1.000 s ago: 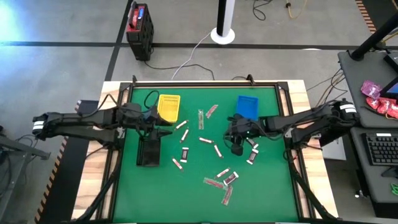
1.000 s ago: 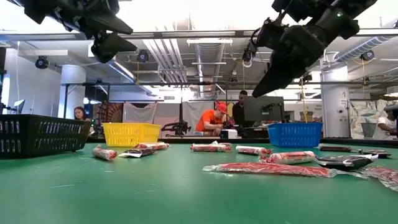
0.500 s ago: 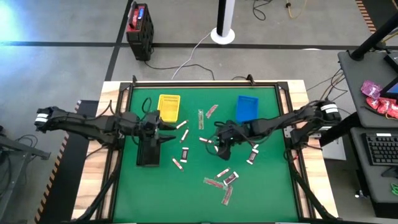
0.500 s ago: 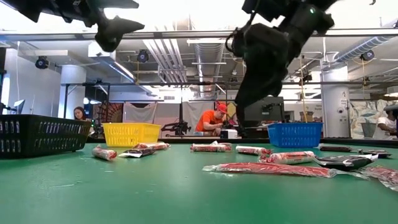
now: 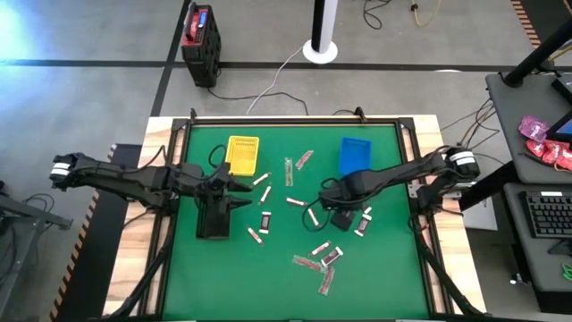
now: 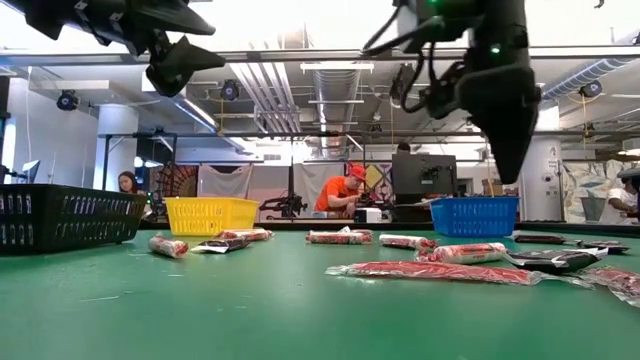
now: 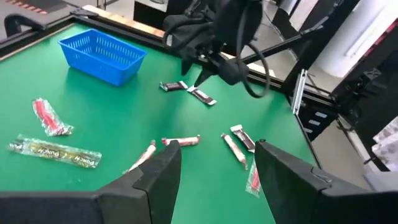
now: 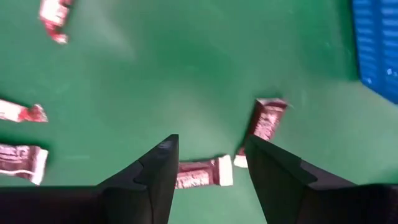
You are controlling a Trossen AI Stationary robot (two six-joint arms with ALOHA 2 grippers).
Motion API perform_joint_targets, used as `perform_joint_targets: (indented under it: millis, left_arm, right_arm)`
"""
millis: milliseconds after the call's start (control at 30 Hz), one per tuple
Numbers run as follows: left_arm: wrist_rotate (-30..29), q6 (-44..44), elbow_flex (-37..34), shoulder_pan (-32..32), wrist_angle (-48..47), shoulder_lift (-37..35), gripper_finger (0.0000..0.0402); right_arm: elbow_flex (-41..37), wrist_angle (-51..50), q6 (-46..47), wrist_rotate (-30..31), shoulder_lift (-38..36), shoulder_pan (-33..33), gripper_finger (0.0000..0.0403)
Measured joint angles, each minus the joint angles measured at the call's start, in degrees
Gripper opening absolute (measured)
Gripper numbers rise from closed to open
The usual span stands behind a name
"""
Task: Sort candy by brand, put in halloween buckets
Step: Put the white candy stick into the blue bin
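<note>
We judge the sorting barely begun. From the left, our left gripper (image 5: 239, 186) hovers with fingers spread and empty over the black bin (image 5: 213, 220), just in front of the yellow bin (image 5: 242, 154), whose slotted base looks bare; whether the black one holds candy we cannot tell. Wrapped candy bars (image 5: 265, 220) lie scattered across the green table (image 5: 384, 286), from its middle toward the near right. Our right gripper (image 8: 207, 163), fingers released, hangs over two bars (image 8: 264, 118) near the blue bin (image 5: 354, 154), which also looks empty. Nearly all the candy remains to sort.
</note>
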Motion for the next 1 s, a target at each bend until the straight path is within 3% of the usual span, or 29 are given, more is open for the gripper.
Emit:
perform_joint_targets:
  millis: [100,267,433,767,1000]
  left_arm:
    - [0.01,1.64,0.04,0.0,-0.13,-0.04,0.0189]
    - [-0.16,3.35,0.07,0.0,0.19,0.45,0.0189]
    - [-0.28,3.97,0.07,0.0,0.72,1.46,0.0189]
    - [-0.32,3.83,0.07,-0.02,1.05,1.31,0.0189]
    - [-0.47,4.42,0.71,-0.02,-5.23,-4.36,0.0189]
  right_arm:
    - [-3.51,1.68,2.94,0.0,-3.83,-0.48,0.0176]
    - [-9.05,15.98,6.25,0.22,-9.55,-0.87,0.018]
    - [-9.08,26.43,7.75,-0.22,-10.2,-0.76,0.0186]
    - [2.36,27.53,6.26,1.59,2.65,-0.28,0.019]
    - [6.79,22.69,8.11,0.45,12.22,-0.28,0.019]
